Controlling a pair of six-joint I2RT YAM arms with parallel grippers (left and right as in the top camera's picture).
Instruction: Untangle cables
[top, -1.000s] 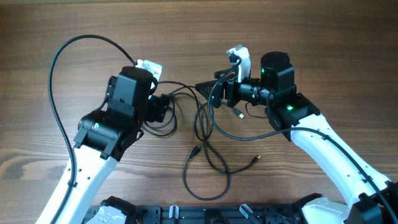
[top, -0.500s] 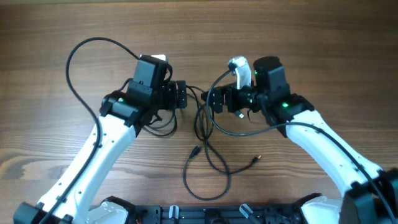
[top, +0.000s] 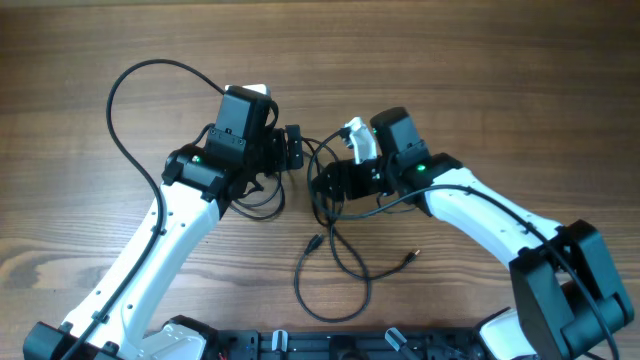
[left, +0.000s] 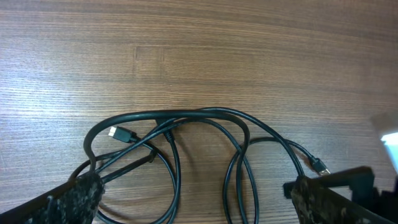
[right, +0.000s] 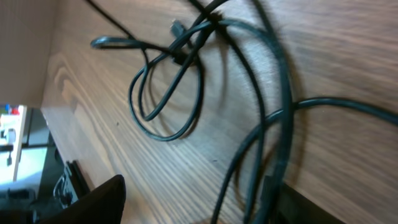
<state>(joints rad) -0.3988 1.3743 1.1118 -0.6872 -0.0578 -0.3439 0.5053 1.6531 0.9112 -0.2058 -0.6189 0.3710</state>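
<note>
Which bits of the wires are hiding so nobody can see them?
- Left wrist view: the cables run off the bottom edge, between the fingers of the left tool.
- Overhead view: the right tool covers the middle of the tangle, so the crossings under it are hidden.
- Right wrist view: blurred and very close, so whether the right tool pinches a cable cannot be told.
- Overhead view: the plug ends are too small to tell apart.

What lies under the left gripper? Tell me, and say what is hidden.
In the left wrist view, the left gripper hangs over looping cables on the wooden table, a silver-tipped plug among them, its fingers open. Overhead, the left arm hides part of that tangle.
</note>
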